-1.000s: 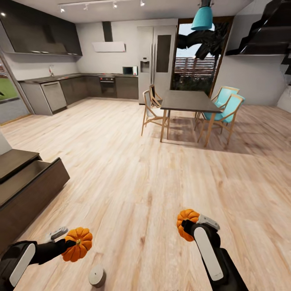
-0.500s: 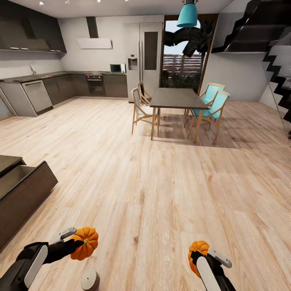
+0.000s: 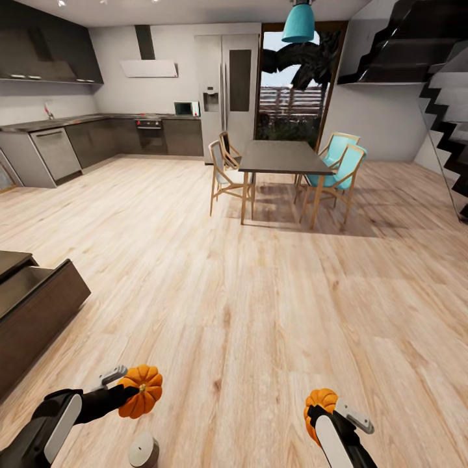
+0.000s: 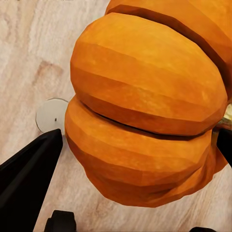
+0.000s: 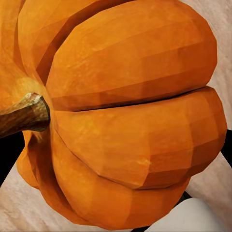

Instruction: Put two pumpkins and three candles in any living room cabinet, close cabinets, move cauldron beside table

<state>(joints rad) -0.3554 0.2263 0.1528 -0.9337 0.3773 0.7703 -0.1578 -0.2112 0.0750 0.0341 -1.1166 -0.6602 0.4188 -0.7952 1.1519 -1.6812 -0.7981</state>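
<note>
Against the picture from half a second back, the whole head view has slid only a little, and far less than in the half second before that: the dining set and kitchen have drifted slightly, which reads as the camera and base turning, now nearly settled, not as the things moving. The arms carry their loads along with it. I judge the robot is swinging round away from the storage unit with both hands full, so the placing step has not yet begun.

At far left stands one long low dark brown wood-grain cabinet [image 3: 36, 312], its drawer pulled straight out. Next comes the left gripper [image 3: 123, 385], jaws clamped on a small round ribbed orange pumpkin [image 3: 141, 390] held above the pale plank floor [image 3: 260, 312]; the left wrist view shows its ribs close up. Just below it, on the floor, stands one stubby beige-tan cylindrical candle [image 3: 143, 450], apart from the pumpkin. Further right, the right gripper [image 3: 328, 406] is clamped on the second orange pumpkin [image 3: 318, 403], whose short brown stem [image 5: 24, 113] shows in the right wrist view.

Count: two pumpkins, both held; one candle; one cabinet, open.
</note>
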